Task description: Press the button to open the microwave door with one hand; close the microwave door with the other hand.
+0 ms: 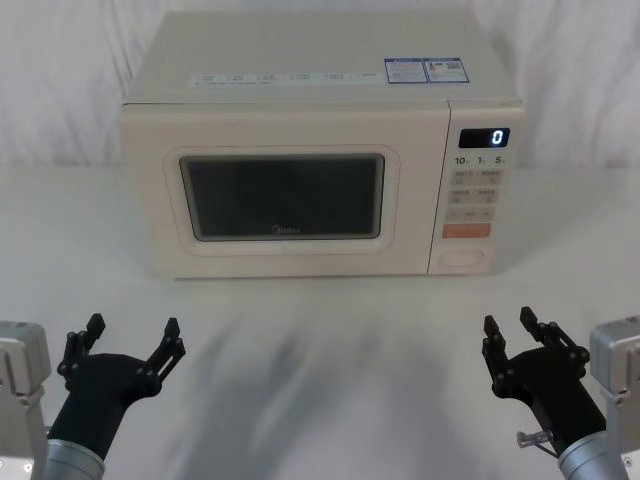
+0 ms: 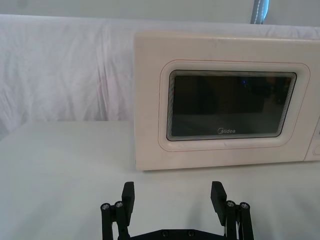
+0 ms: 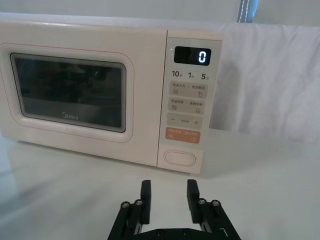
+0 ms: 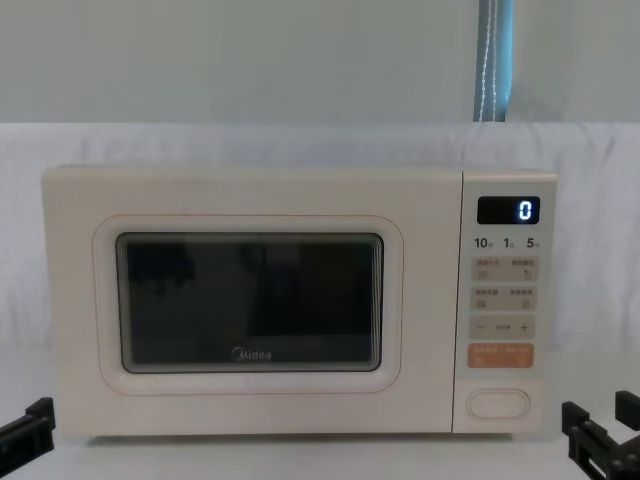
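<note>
A cream microwave stands at the back of the white table. Its microwave door (image 1: 285, 190) (image 2: 230, 105) (image 3: 70, 95) (image 4: 250, 300), with a dark glass window, is closed flush. The button (image 1: 467, 257) (image 3: 180, 157) (image 4: 499, 402) is the cream oval at the bottom of the control panel, untouched. My left gripper (image 1: 133, 340) (image 2: 173, 196) is open near the table's front left, well short of the door. At the front right my right gripper (image 1: 508, 332) (image 3: 169, 192) is open with a narrower gap, in line with the button but far from it.
The control panel (image 1: 476, 195) shows a lit "0" on its display, with small keys and an orange key (image 1: 466, 230) above the oval button. White cloth covers the table (image 1: 320, 330) and the backdrop.
</note>
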